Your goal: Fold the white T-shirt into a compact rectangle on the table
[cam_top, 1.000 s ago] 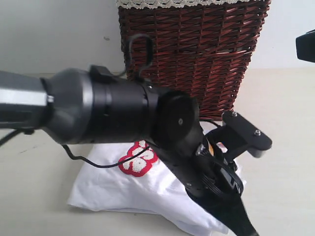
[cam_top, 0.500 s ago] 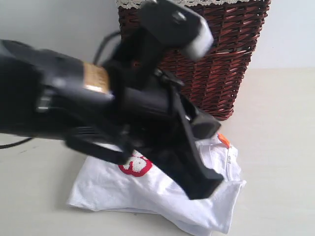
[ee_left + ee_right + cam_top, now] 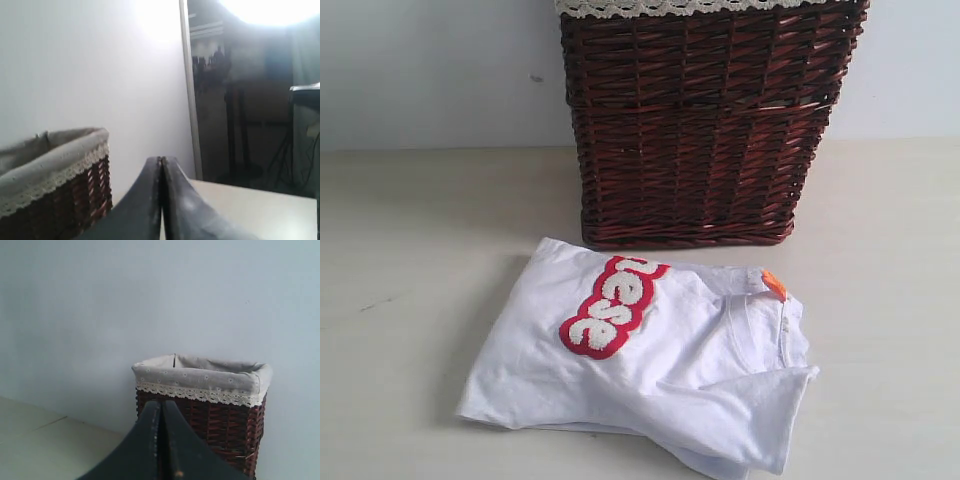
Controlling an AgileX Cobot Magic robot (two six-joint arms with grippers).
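The white T-shirt (image 3: 650, 375) lies folded into a rough rectangle on the table (image 3: 430, 250), just in front of the basket. Its red-edged lettering (image 3: 610, 305) faces up and the orange neck tag (image 3: 774, 285) shows at the far right corner. Neither arm appears in the exterior view. My left gripper (image 3: 161, 161) is shut with nothing between its fingers, raised and pointing towards the wall beside the basket. My right gripper (image 3: 161, 404) is likewise shut and empty, aimed at the basket from a distance. The shirt is out of both wrist views.
A dark wicker basket (image 3: 705, 130) with cream lace trim (image 3: 700, 6) stands at the back against the blue-grey wall; it also shows as the basket (image 3: 55, 185) and the basket (image 3: 215, 410) in the wrist views. A dark doorway (image 3: 250, 100) opens beyond the table.
The left arm, which filled the exterior view over the shirt, has lifted away and left the view. The shirt lies uncovered where it was.
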